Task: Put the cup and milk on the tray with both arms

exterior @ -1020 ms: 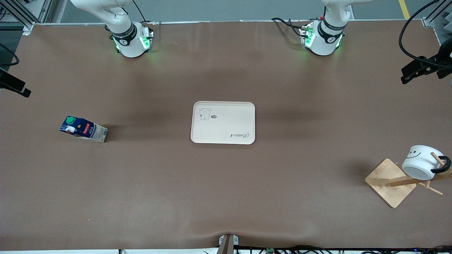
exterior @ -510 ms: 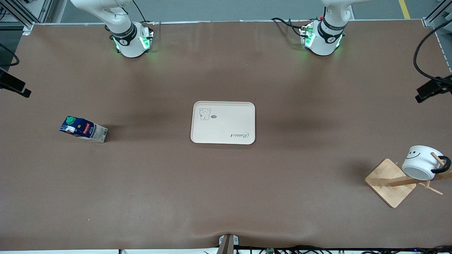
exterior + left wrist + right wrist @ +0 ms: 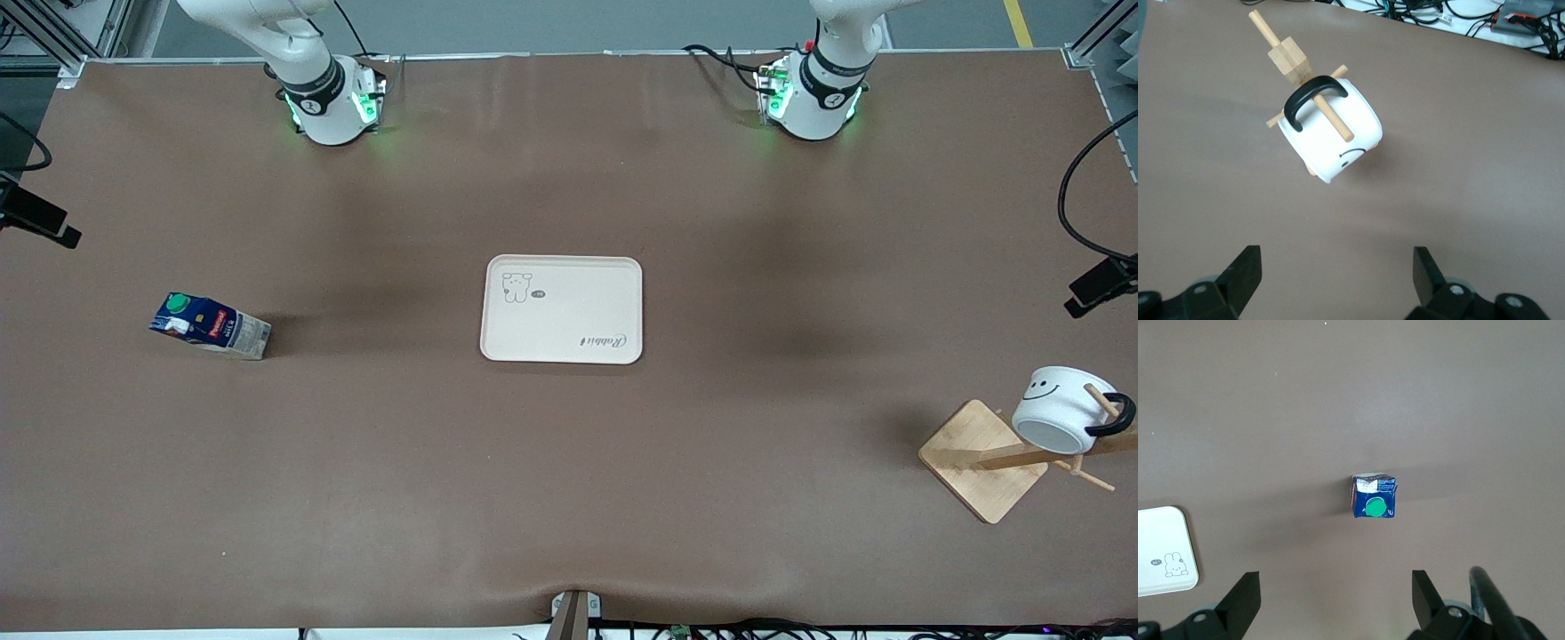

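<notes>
The cream tray (image 3: 560,309) lies flat at the table's middle, with nothing on it. The milk (image 3: 211,325), a dark blue carton with a green cap, stands toward the right arm's end. My right gripper (image 3: 1335,577) hangs open high over it, and the milk (image 3: 1373,497) and a tray corner (image 3: 1165,560) show below. The white smiley cup (image 3: 1062,409) hangs tilted by its black handle on a wooden peg toward the left arm's end. My left gripper (image 3: 1336,253) is open in the air close to the cup (image 3: 1338,143), with nothing between its fingers.
The cup's wooden rack has a square base (image 3: 982,460) and jutting pegs (image 3: 1331,117) around the cup. Cables (image 3: 711,629) run along the table edge nearest the front camera. A black cable (image 3: 1491,600) crosses the right wrist view beside the gripper.
The black end of the left arm at the front view's edge has moved down toward the cup. The right arm has hardly shifted. Cup, milk and tray have not moved.
</notes>
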Controlling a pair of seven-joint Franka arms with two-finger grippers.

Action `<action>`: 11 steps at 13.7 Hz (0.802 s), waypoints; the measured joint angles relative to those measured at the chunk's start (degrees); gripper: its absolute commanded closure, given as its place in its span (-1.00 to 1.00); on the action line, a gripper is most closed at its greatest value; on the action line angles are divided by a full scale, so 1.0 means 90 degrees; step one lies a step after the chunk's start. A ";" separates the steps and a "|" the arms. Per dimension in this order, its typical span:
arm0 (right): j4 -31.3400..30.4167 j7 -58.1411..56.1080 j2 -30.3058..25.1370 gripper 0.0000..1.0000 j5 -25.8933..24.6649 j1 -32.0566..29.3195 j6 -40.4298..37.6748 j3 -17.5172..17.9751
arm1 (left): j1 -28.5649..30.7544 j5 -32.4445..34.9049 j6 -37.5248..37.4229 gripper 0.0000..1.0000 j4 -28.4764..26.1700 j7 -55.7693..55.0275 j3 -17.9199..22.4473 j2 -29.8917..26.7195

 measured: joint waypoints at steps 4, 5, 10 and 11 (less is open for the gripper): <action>0.0001 -0.0002 0.0062 -1.00 0.0000 0.0000 0.0003 0.0001 | 0.0263 -0.0257 0.1287 -1.00 -0.0752 0.0487 0.0002 0.0068; 0.0000 -0.0002 0.0086 -1.00 0.0000 0.0000 0.0003 0.0002 | 0.0353 -0.0419 0.1460 -1.00 -0.0829 0.0680 0.0002 0.0111; 0.0002 -0.0003 0.0116 -1.00 0.0000 0.0000 0.0005 0.0002 | 0.0697 -0.1669 0.1801 -1.00 -0.0909 0.1770 0.0006 0.0458; 0.0002 -0.0003 0.0116 -1.00 0.0000 0.0000 0.0005 0.0002 | 0.0744 -0.1861 0.1908 -1.00 -0.0914 0.2044 0.0008 0.0545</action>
